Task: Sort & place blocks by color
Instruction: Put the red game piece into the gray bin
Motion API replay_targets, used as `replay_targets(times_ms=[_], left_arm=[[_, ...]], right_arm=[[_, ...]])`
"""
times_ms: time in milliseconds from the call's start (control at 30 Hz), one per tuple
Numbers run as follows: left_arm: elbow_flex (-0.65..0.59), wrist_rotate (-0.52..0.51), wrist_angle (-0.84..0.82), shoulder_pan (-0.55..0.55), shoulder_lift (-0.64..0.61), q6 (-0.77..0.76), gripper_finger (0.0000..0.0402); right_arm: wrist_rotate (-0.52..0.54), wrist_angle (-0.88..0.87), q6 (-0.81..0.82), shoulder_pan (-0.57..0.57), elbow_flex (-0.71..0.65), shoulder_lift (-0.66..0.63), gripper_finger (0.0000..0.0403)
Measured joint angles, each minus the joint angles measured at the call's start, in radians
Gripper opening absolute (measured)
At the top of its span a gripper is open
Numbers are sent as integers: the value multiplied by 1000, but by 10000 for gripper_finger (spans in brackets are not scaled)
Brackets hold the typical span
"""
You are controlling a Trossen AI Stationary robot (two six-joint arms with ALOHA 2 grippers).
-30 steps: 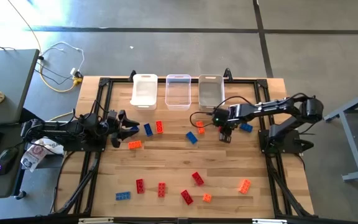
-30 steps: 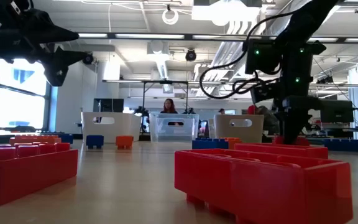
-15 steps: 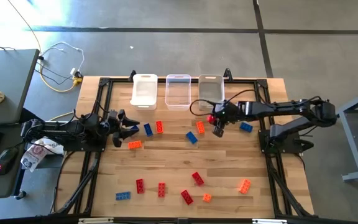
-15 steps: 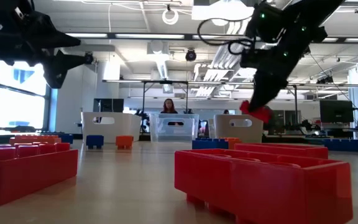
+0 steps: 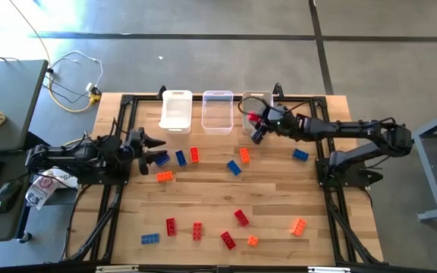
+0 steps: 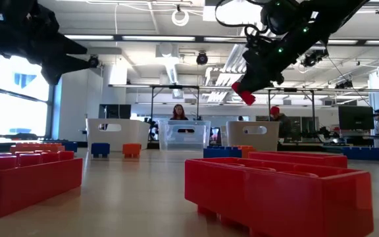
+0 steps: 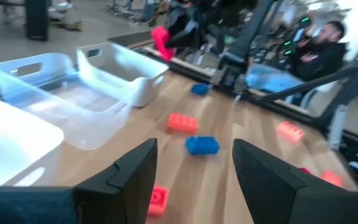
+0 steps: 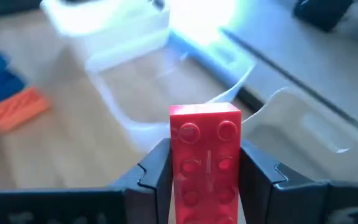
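Observation:
Small red, blue and orange blocks lie scattered on the wooden table (image 5: pixel 203 197). Three bins stand in a row at the far edge: left (image 5: pixel 177 111), middle (image 5: pixel 218 112), right (image 5: pixel 262 106). My right gripper (image 5: pixel 256 125) is shut on a red block (image 5: pixel 253 117) in the air over the right bin's near-left part. The held block also shows high in the low view (image 6: pixel 245 94). My left gripper (image 5: pixel 156 149) hovers open near the table's left edge, above a blue block (image 5: pixel 180 158), touching nothing. My right gripper pinches the red block's two long sides (image 8: pixel 174 163) between its two fingers (image 8: pixel 156 171). The block lies along the fingers, studs up, its far end (image 8: pixel 204 115) sticking out past the tips. The fingers come from the table's right, slanting down. The block is lifted clear.
On the table's far half lie a red block (image 5: pixel 194 155), orange blocks (image 5: pixel 164 176) (image 5: pixel 244 155) and blue blocks (image 5: pixel 234 167) (image 5: pixel 300 155). Several more lie near the front edge (image 5: pixel 227 240). People sit in the room beyond the table (image 6: pixel 178 112).
My right gripper has lifted the red block off the table and carried it up and toward the far edge, to the right bin. It has tipped from pointing down to a shallower slant. It has stayed shut on the block.

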Motion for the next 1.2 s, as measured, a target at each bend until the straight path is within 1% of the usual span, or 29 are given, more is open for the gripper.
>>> replay_targets(times_ms=[200,400,500,700,933,1067,1200], left_arm=[[67,-81,-137,0,26,-42,197],[140,-98,-233,1,127,-118,197],[176,-98,-267,1,194,-155,197],[252,-98,-378,1,335,-243,197],[307,-99,-460,1,471,-300,197],[316,-97,-500,1,531,-322,197],[316,-76,-529,0,580,-376,197]], right_arm=[[75,85,12,-69,1,8,112],[70,88,82,-141,1,70,112],[41,89,120,-160,1,111,112],[-17,88,199,-175,1,162,112],[-18,56,261,-175,1,172,112],[-15,7,288,-175,1,172,112],[-14,-18,306,-175,1,172,112]])
